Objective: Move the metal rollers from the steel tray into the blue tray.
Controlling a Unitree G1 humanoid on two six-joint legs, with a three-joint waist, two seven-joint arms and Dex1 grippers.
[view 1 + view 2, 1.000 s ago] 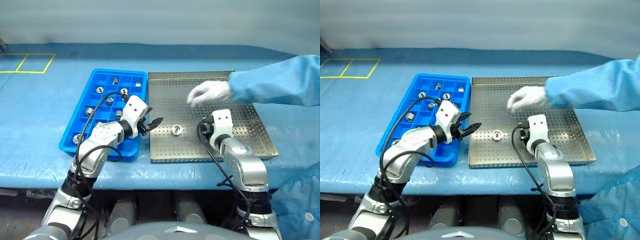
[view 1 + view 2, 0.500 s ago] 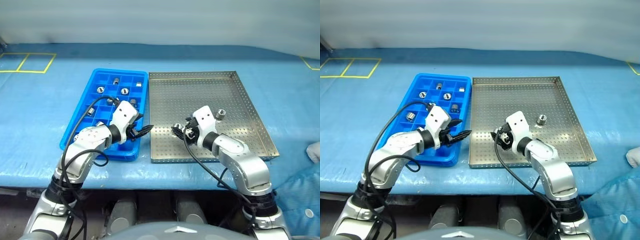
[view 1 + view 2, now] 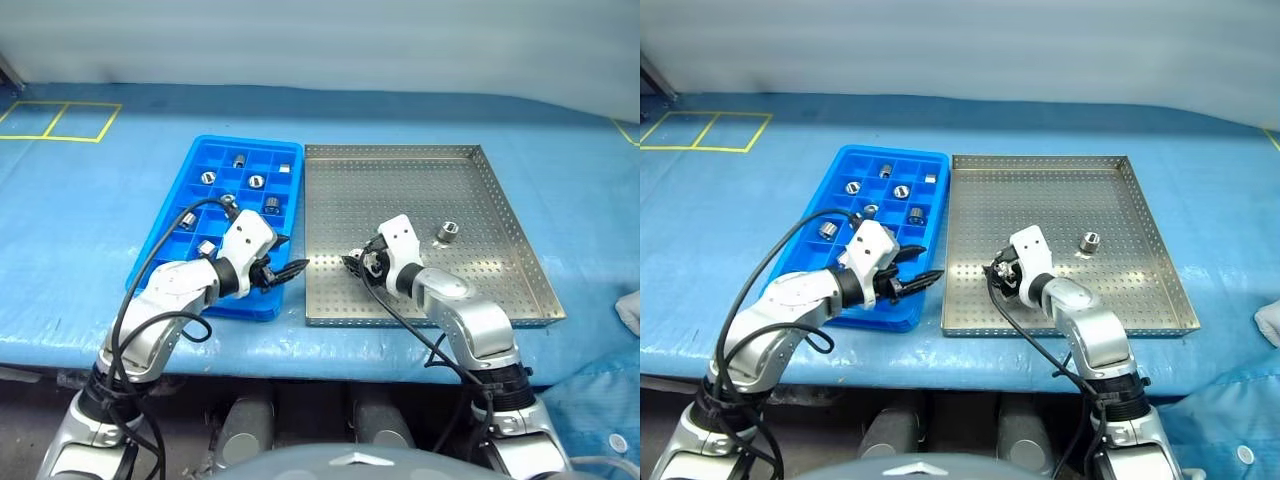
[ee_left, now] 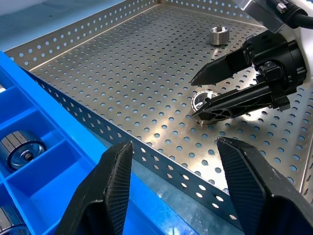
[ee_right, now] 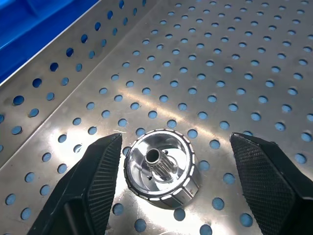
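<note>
The roller [image 5: 160, 169] lies bore-up between the open, empty right hand's [image 3: 358, 263] fingers [image 5: 88, 186]; the left hand [image 3: 290, 270], half-open and empty, waits further left.

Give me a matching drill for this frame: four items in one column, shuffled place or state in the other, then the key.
Items
1. right gripper
2. left gripper
3. second roller
4. blue tray

Places or states
A. open, over the seam between blue tray and steel tray
B. holds several rollers in its compartments
C. lies alone on the steel tray floor, toward the robot's right
D. open, fingers either side of a metal roller

Pairs: 1-D, 2-A, 3-C, 4-B
</note>
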